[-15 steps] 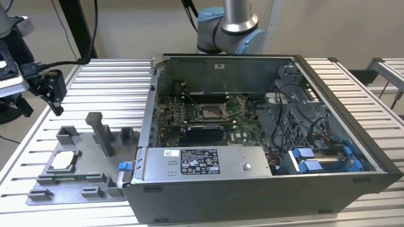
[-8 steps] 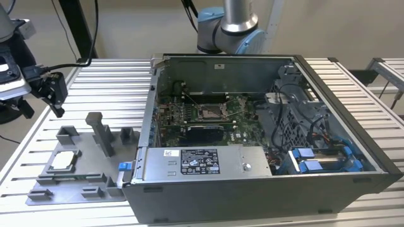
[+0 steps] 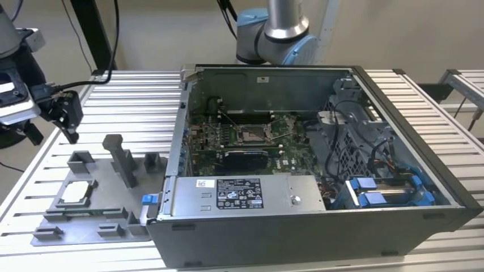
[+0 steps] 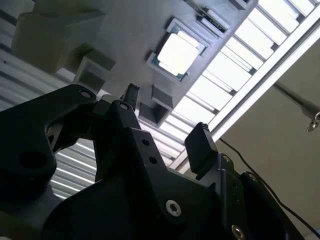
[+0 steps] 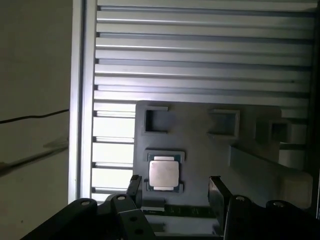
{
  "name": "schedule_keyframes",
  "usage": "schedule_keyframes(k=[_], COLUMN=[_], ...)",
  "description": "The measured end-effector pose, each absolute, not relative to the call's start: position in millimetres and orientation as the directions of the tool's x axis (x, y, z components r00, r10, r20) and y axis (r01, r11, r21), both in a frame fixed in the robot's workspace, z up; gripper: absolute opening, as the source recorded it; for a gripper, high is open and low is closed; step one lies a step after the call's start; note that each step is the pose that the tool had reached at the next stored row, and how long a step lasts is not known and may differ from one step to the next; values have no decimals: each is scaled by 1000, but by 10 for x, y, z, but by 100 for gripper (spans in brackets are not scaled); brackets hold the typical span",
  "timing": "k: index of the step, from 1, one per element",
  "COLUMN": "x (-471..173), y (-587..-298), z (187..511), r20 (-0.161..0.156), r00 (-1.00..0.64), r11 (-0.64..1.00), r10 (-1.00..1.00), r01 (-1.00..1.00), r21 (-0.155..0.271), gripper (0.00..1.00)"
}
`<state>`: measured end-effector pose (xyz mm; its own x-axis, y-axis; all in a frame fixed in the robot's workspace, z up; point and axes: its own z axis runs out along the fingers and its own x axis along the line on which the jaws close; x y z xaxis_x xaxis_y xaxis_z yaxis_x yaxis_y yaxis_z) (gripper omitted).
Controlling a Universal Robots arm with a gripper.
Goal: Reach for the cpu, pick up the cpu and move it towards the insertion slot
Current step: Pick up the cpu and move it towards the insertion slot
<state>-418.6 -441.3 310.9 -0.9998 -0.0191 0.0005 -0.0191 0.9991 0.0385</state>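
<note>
Pincer [image 5: 174,189] wide open & empty, abv cpu [image 5: 164,173] in grey fixture plate [image 5: 200,150].

Fixture plate [image 3: 106,229] and computer case [image 3: 302,232] sat side by side on the table [image 3: 136,96].
The cpu [image 3: 77,192] lay in a plate pocket, on the exterior view's left; the insertion slot [image 3: 252,135] sat on the motherboard [image 3: 291,161] inside the case.

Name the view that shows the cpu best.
The first wrist view: the cpu faces the camera squarely, whole top and rim visible in the fixture plate. The second wrist view shows the cpu slanted and glary; the exterior view shows the cpu small.
</note>
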Motion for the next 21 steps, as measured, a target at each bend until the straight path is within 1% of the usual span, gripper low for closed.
schedule_keyframes(k=[21], x=[-4186], y=[-4413], z=[2859], r20=[0], r00=[-1000], r11=[999], r10=[-19], r01=[-19], r21=[38], gripper=[100])
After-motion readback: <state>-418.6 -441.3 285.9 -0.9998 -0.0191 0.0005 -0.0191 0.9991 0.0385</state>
